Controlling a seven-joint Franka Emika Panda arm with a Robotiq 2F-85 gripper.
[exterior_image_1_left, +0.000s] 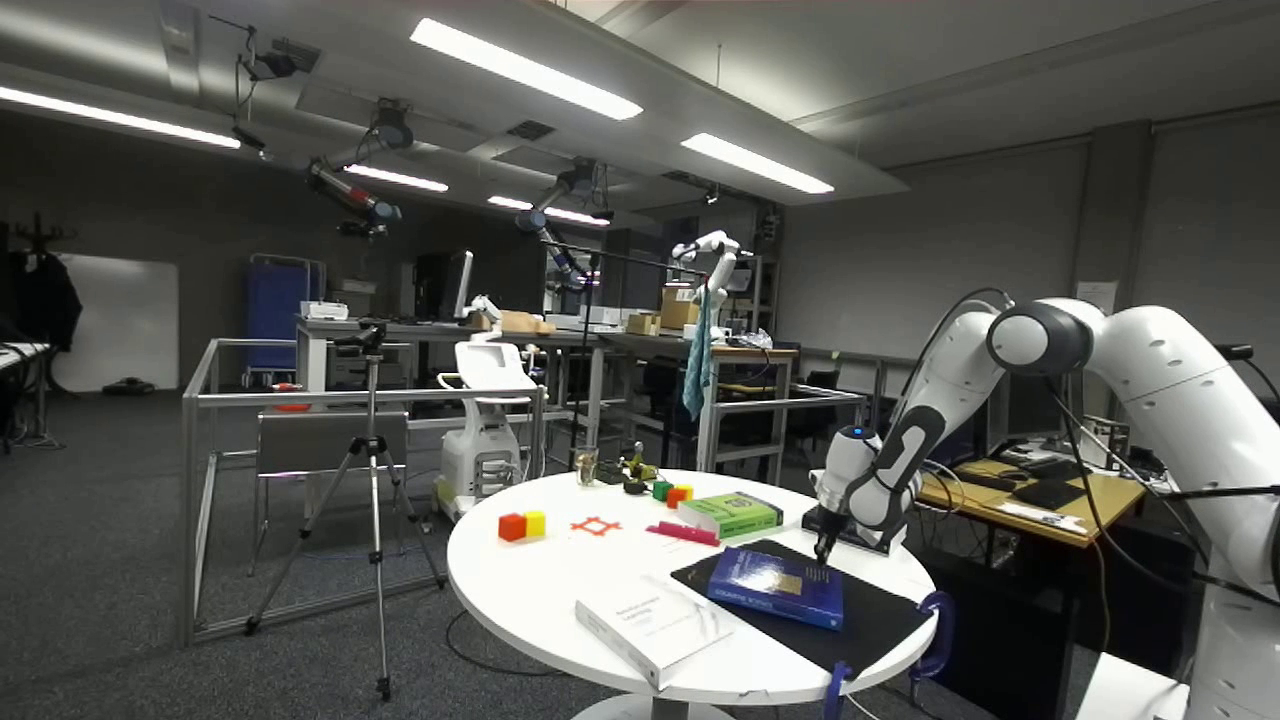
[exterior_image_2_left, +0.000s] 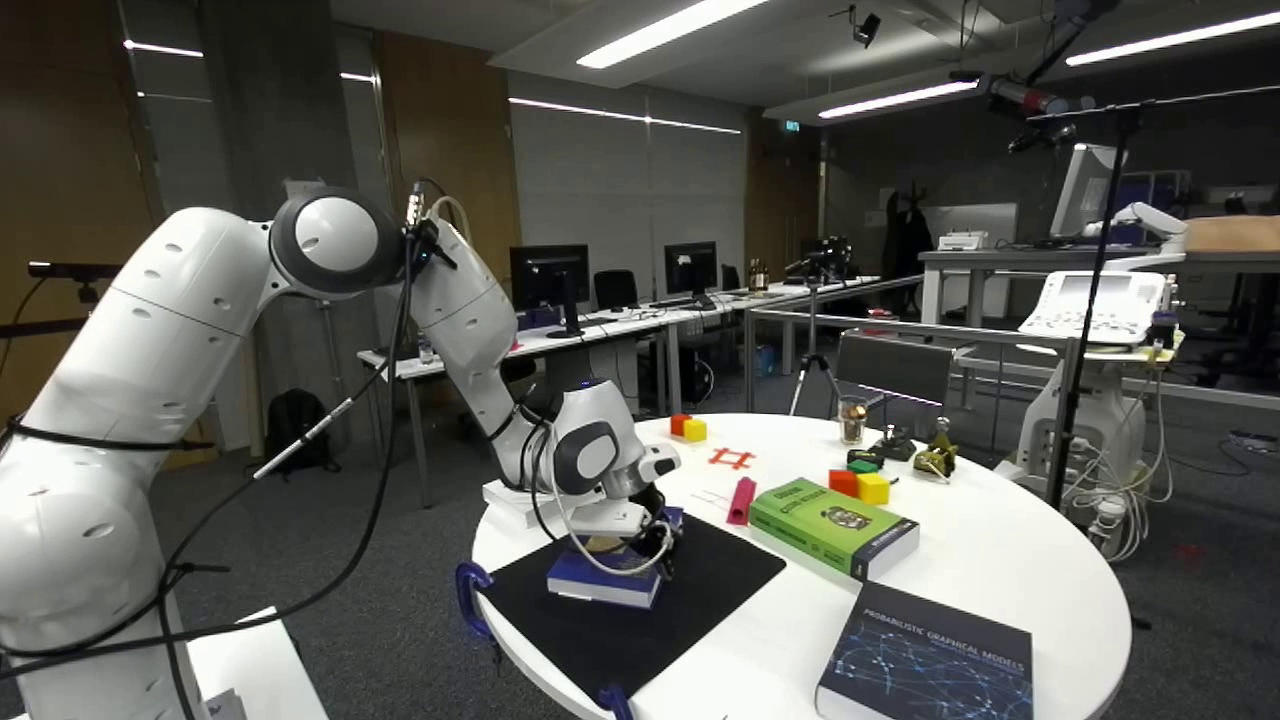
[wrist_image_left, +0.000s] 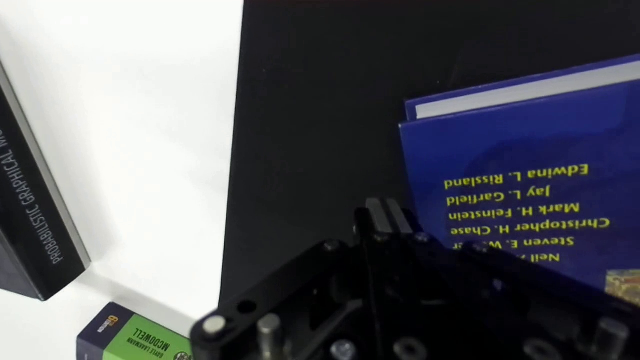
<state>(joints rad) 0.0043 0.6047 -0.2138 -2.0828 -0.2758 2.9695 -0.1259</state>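
1. Blue book (exterior_image_1_left: 757, 582) lies flat on a black mat (exterior_image_2_left: 705, 585), which covers part of the largest thing here, the round white surface (exterior_image_1_left: 540, 580). In the wrist view, yellow names on the book's cover read upside down.
2. Two blue clamps (exterior_image_1_left: 837, 692) sit on the rim of the surface, at the mat's corners.
3. Dark book (exterior_image_2_left: 925, 650), titled "Probabilistic Graphical Models", and a green book (exterior_image_2_left: 830, 525) lie off the mat, near each other; a white book (exterior_image_1_left: 650, 625) lies just beside the mat.
4. Gripper (wrist_image_left: 386, 216) is clenched, finger against finger, its tips at the edge of the blue book; whether they touch the cover cannot be told.
5. Pink strip (exterior_image_1_left: 683, 533) lies just beside the green book, and a glass (exterior_image_2_left: 852, 420) stands near the rim.
6. Red hash-shaped frame (exterior_image_1_left: 596, 526) lies flat between the strip and a pair of cubes.
7. That pair, a red cube (exterior_image_1_left: 512, 527) and a yellow cube (exterior_image_1_left: 535, 523), sits apart from a second cluster (exterior_image_2_left: 872, 488) of cubes near the green book.
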